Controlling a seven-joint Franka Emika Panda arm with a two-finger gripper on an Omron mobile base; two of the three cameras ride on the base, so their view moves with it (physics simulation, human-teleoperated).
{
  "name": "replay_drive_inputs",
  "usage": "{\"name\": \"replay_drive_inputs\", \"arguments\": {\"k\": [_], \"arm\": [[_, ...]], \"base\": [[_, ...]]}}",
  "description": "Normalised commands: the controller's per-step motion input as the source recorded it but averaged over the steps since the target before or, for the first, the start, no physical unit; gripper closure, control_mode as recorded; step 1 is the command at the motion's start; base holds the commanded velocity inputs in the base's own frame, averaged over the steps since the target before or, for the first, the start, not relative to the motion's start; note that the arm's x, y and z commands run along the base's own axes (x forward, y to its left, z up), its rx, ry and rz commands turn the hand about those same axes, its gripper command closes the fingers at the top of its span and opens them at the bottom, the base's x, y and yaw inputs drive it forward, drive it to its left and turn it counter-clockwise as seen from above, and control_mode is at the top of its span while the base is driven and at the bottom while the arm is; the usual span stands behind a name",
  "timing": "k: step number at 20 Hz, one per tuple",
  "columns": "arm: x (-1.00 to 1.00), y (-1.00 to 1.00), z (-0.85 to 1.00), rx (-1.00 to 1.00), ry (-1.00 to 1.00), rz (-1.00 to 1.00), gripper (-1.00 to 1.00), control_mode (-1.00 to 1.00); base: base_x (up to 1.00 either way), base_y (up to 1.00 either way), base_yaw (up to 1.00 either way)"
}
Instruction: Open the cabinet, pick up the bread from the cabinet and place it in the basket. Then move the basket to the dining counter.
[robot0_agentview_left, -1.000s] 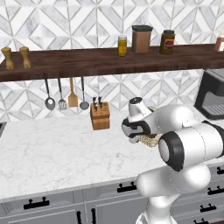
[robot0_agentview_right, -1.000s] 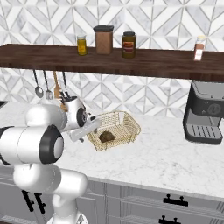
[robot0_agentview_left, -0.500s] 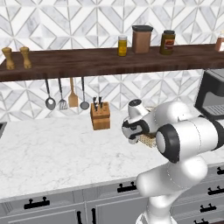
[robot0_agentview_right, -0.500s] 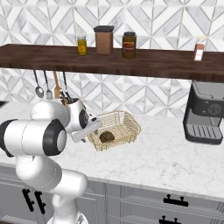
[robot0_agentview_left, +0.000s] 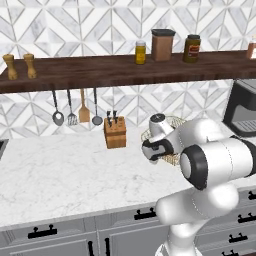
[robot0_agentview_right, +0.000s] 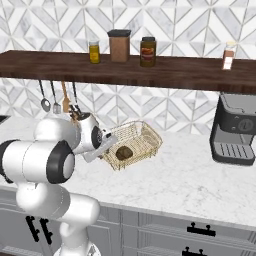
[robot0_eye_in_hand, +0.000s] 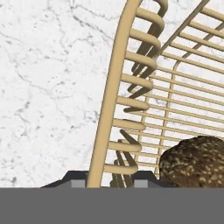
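Two fingers of the hand (robot0_eye_in_hand: 103, 183) pinch the basket (robot0_eye_in_hand: 114, 109) rim; bread (robot0_eye_in_hand: 194, 162) lies just inside.

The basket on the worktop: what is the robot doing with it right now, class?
The bread already lies inside the basket, which is tilting up from the marble worktop near the knife block. The arm has brought its gripper to the basket's near rim, and the hand view shows the rim running between the two fingertips. They are clamped on it. The basket has not yet gone to the dining counter.
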Motion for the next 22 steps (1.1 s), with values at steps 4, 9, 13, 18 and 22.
{"name": "replay_drive_inputs", "arguments": {"k": [4,9,13,18,22], "arm": [[-0.76,-0.07,0.36,0.0,-0.16,0.14,1.0,-1.0],[-0.9,-0.33,0.85,0.0,-0.11,0.24,1.0,-1.0],[-0.95,-0.11,0.96,0.0,0.01,0.33,1.0,-1.0],[-1.0,0.0,0.69,0.0,0.12,0.43,1.0,-1.0],[-0.9,0.0,0.61,0.0,0.11,0.31,1.0,-1.0]], "base": [[0.0,0.0,0.0],[0.0,0.0,0.0],[0.0,0.0,0.0],[0.0,0.0,0.0],[0.0,0.0,0.0]]}}
